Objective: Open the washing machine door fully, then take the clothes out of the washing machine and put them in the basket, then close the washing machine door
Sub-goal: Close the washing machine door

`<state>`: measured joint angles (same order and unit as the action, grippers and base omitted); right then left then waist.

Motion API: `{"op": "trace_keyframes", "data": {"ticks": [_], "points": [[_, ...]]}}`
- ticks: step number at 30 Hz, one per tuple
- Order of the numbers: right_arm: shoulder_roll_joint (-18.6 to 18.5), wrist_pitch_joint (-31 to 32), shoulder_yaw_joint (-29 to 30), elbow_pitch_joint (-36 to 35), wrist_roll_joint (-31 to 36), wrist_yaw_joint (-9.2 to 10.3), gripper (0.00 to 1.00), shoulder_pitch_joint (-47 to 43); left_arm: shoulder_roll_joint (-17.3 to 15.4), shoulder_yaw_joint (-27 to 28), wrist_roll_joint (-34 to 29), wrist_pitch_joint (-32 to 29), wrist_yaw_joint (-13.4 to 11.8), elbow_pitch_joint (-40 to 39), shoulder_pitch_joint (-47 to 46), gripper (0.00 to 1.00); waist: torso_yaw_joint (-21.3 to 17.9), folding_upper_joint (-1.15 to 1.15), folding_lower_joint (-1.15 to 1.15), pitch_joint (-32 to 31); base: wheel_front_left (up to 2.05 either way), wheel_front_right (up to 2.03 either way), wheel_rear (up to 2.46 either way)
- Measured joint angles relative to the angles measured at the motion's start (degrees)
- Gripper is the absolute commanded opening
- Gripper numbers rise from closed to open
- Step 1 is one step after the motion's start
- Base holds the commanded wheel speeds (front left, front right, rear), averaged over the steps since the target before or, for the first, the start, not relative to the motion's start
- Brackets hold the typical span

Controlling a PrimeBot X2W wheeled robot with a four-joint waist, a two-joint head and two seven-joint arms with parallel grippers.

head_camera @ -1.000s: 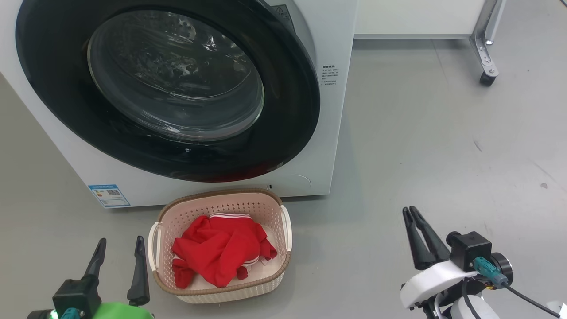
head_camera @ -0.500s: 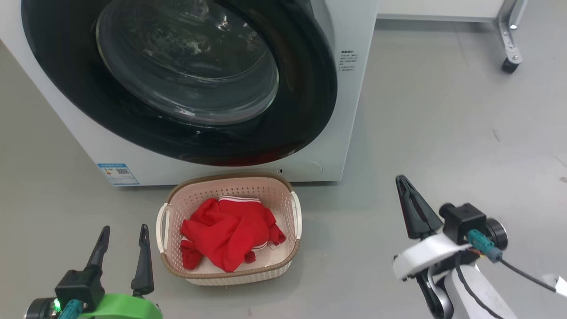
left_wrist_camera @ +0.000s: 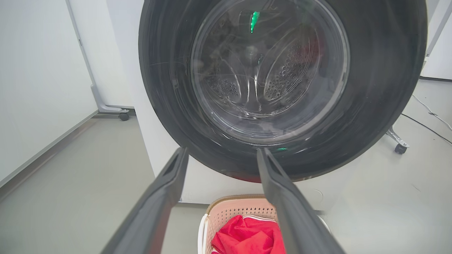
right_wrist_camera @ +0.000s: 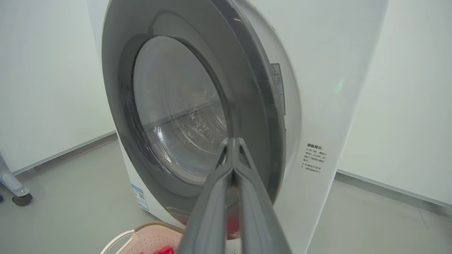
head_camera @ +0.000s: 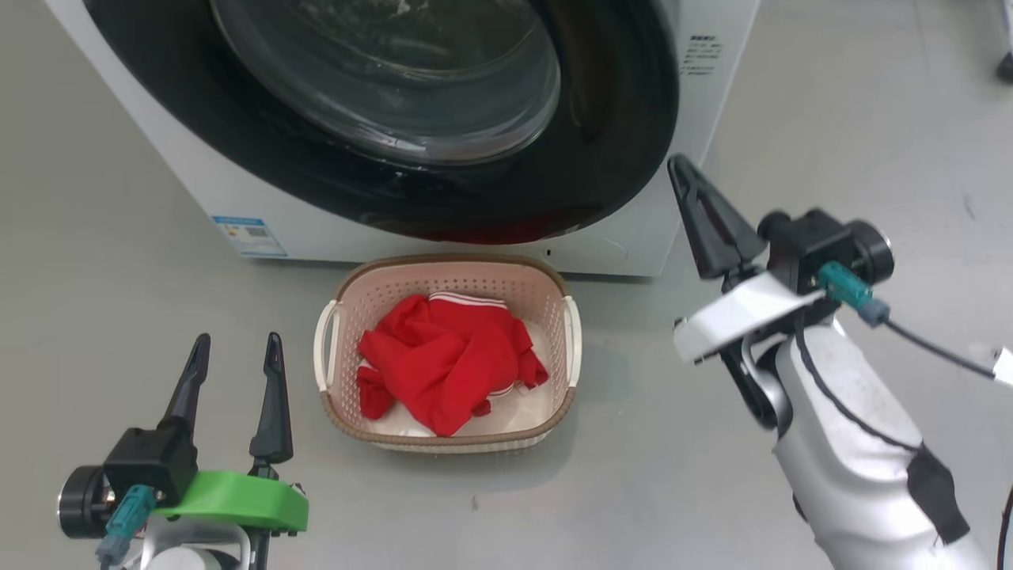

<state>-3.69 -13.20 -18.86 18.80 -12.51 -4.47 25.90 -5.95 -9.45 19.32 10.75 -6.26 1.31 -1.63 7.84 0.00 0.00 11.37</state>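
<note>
right end effector (head_camera: 679, 166) has closed | perforated basket (head_camera: 475, 286) | crumpled red clothes (head_camera: 451, 356)

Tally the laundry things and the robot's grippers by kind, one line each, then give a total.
washing machine: 1
washing machine door: 1
basket: 1
red garment, lying in the basket: 1
grippers: 2, the left gripper open and the right gripper shut
Total: 6
</note>
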Motion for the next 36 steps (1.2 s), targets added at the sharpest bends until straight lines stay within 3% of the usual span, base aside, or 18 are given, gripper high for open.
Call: {"op": "trace_keyframes", "data": {"ticks": [18,36], "points": [[-1.65,1.88,2.96,8.51,0.52,-0.53,0.00,16.99,1.52,-0.16,0.69,1.90,0.53,2.00,-4.94,1.00,7.20,0.00,0.00,7.26,0.00,0.00,0.00],[-1.88,1.81,4.99,18.56,-1.18,-1.02,0.00,25.15,1.74,-1.34,0.77,2.45,1.53,4.55,-5.82,1.00,8.44,0.00,0.00,8.70,0.00,0.00,0.00]]}}
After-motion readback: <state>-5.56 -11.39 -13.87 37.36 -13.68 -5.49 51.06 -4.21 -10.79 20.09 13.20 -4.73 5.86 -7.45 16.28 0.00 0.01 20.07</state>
